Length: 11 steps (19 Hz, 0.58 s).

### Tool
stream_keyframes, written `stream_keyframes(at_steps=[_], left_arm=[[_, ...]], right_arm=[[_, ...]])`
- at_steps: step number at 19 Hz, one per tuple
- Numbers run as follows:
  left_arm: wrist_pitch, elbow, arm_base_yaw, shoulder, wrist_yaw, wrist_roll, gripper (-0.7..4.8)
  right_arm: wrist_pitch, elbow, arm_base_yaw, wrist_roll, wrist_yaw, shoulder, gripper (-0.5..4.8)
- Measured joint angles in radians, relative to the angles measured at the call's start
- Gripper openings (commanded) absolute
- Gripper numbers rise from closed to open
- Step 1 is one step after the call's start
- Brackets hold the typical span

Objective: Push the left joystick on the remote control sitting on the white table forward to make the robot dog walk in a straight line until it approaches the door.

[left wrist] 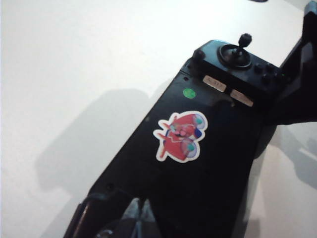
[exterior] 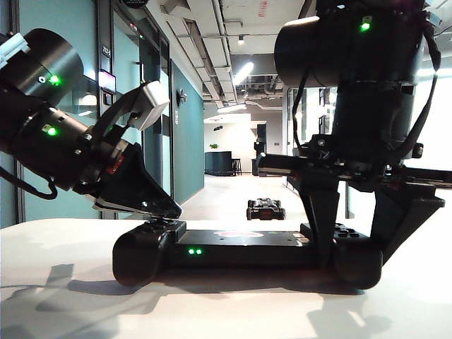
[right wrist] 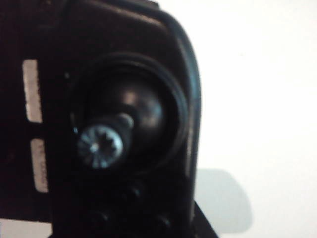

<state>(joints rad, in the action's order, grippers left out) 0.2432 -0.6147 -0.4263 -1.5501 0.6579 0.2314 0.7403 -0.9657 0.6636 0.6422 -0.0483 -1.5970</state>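
The remote control (exterior: 240, 247) lies flat on the white table (exterior: 63, 282). The left gripper (exterior: 152, 205) presses down on its left lobe, jaws shut. The right gripper (exterior: 353, 233) clamps the controller's right lobe. Beyond the controller, the robot dog (exterior: 265, 209) crouches in the corridor.

The left arm comes in from the left bench edge, angled downward, its claw (exterior: 159, 205) tipped low over the left end of the remote control (exterior: 240, 247); its jaws are shut. The right arm descends steeply near the right bench edge, its claw (exterior: 357, 226) pointing straight down, fingers (exterior: 321, 219) spread, straddling the controller's right end.
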Motion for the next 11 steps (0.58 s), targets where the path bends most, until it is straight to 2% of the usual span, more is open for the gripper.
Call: stream_keyframes(at_steps=[11], left_arm=[[0.0,-0.001,0.0,0.0,-0.003,0.0,-0.05]], right_arm=[[0.0,0.0,0.0,-0.007,0.0,0.0,1.98]])
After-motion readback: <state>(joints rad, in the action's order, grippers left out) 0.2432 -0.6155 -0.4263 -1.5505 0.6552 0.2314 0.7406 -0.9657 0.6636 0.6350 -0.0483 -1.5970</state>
